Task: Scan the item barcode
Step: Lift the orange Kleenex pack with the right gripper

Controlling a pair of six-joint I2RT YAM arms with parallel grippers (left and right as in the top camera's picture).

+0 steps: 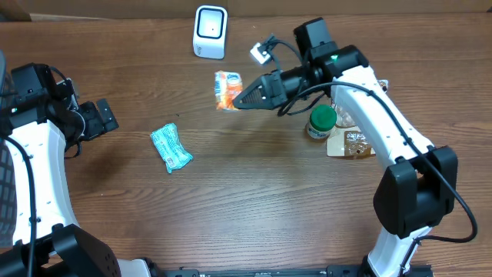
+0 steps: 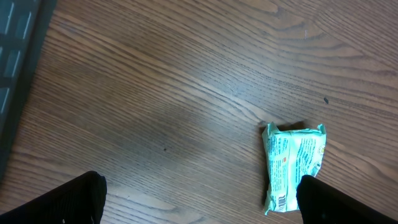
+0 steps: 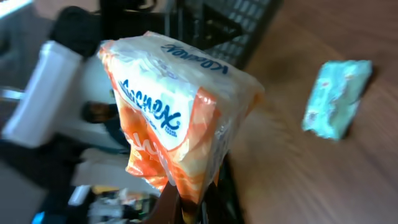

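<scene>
My right gripper is shut on an orange-and-white tissue pack, held above the table a little below and to the right of the white barcode scanner. Up close, the pack fills the right wrist view, pinched at its lower edge between the fingers. A teal snack packet lies flat on the table, left of centre. My left gripper stands open at the left, empty. In the left wrist view the teal packet lies by the right finger, its barcode at the lower corner.
A green-lidded jar and a clear-wrapped snack pack sit under my right arm at the right. A dark basket edge runs along the left side.
</scene>
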